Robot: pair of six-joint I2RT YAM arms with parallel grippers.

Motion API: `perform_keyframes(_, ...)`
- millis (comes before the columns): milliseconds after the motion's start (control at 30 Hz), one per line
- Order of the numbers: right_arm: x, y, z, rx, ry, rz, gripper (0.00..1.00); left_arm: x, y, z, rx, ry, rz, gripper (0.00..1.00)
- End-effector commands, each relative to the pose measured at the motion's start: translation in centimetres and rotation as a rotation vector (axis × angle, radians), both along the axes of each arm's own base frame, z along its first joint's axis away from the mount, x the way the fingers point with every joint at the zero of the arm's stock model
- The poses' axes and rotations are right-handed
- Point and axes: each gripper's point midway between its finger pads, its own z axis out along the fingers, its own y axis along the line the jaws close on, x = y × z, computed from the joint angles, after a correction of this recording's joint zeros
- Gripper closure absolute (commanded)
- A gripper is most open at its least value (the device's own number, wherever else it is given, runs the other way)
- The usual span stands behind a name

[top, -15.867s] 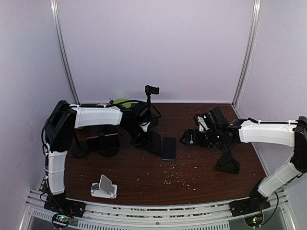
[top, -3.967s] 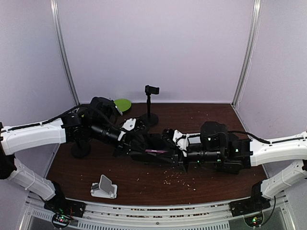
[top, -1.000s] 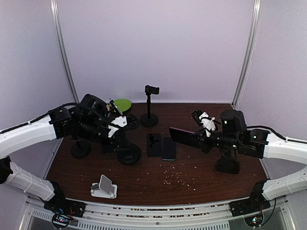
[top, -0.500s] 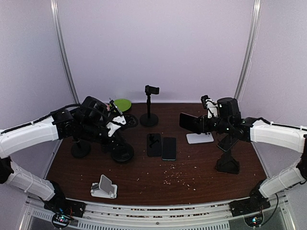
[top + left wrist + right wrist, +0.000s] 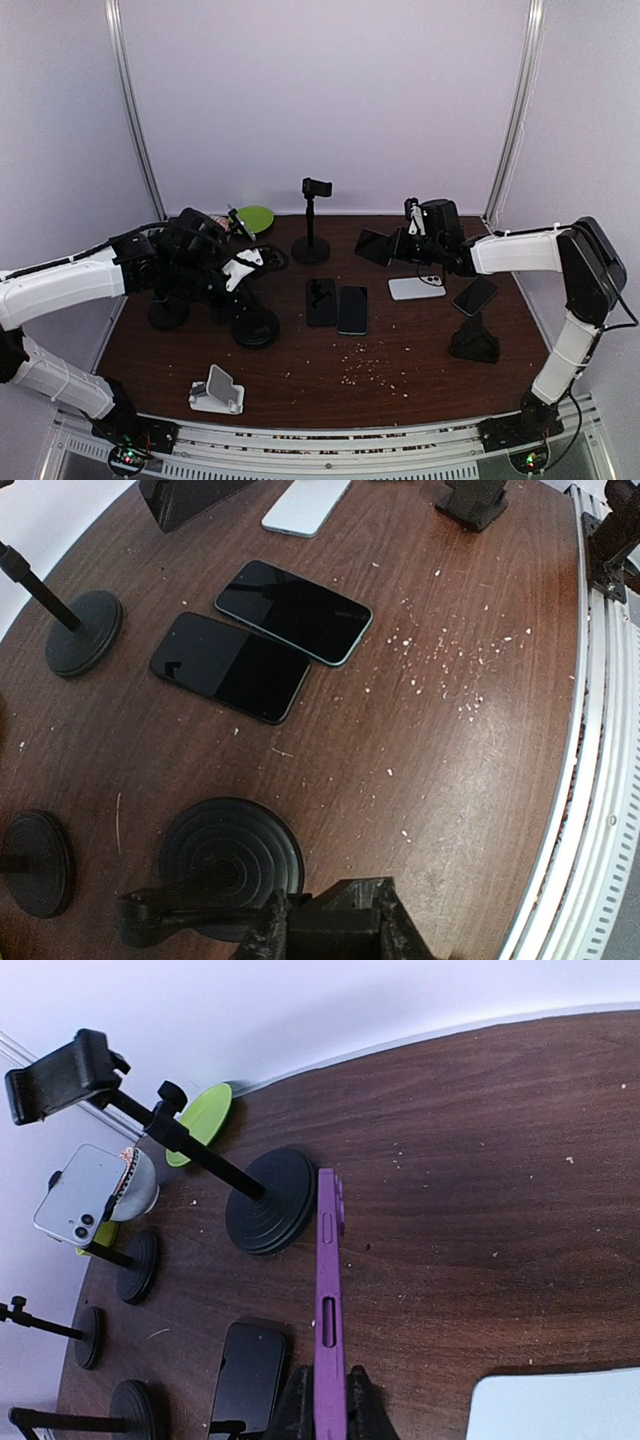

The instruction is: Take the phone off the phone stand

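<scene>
The purple phone (image 5: 328, 1290) is clamped edge-on in my shut right gripper (image 5: 330, 1402), above the table and clear of any stand. From above, the phone (image 5: 374, 245) juts left from the right gripper (image 5: 403, 245) near the back of the table. My left gripper (image 5: 335, 928) is shut on the head of the black phone stand (image 5: 230, 855), whose round base rests on the wood. In the top view the stand's base (image 5: 257, 326) sits below the left gripper (image 5: 240, 272), far to the left of the phone.
Two dark phones (image 5: 322, 302) (image 5: 352, 310) lie flat mid-table, a white phone (image 5: 417, 288) to their right. A tall clamp stand (image 5: 310, 215) is at the back, an empty black stand at right with a dark phone lying behind it. A white stand (image 5: 218, 390) sits near front left, a green disc (image 5: 255, 217) at the back.
The right arm carried the purple phone up and back toward the rear of the table. The left gripper shifted the stand slightly left. Both grips held.
</scene>
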Motion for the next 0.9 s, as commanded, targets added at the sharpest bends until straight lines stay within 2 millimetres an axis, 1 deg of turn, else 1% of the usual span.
perform_keyframes(0,2.9,1.2,2.3,0.16,-0.055,-0.024,1.0,0.9,-0.8,1.6,-0.074,-0.067,0.004,1.0)
perform_keyframes(33,3.3,1.4,1.9,0.175,-0.046,-0.025,1.0,0.8,-0.7,1.6,-0.075,-0.065,0.005,1.0)
perform_keyframes(100,4.2,1.8,0.2,0.212,-0.01,-0.026,1.0,0.7,-0.6,1.4,-0.075,-0.06,0.009,1.0)
perform_keyframes(200,5.0,2.1,-1.5,0.278,0.028,-0.033,1.0,0.6,-0.5,1.2,-0.079,-0.059,0.013,1.0)
perform_keyframes(333,5.4,2.6,-3.5,0.3,0.075,-0.032,1.0,0.8,-0.5,0.8,-0.068,-0.054,0.019,0.98)
perform_keyframes(433,5.5,2.6,-4.6,0.306,0.1,-0.041,0.98,0.9,-0.3,0.6,-0.057,-0.056,0.028,0.93)
perform_keyframes(533,5.6,2.8,-5.2,0.317,0.118,-0.036,0.94,1.1,-0.3,0.6,-0.057,-0.06,0.036,0.87)
perform_keyframes(700,5.4,2.9,-6.0,0.323,0.144,-0.03,0.81,1.2,-0.1,0.7,-0.058,-0.07,0.049,0.74)
perform_keyframes(867,4.9,2.5,-6.8,0.324,0.165,-0.021,0.75,1.3,-0.1,0.9,-0.064,-0.077,0.051,0.61)
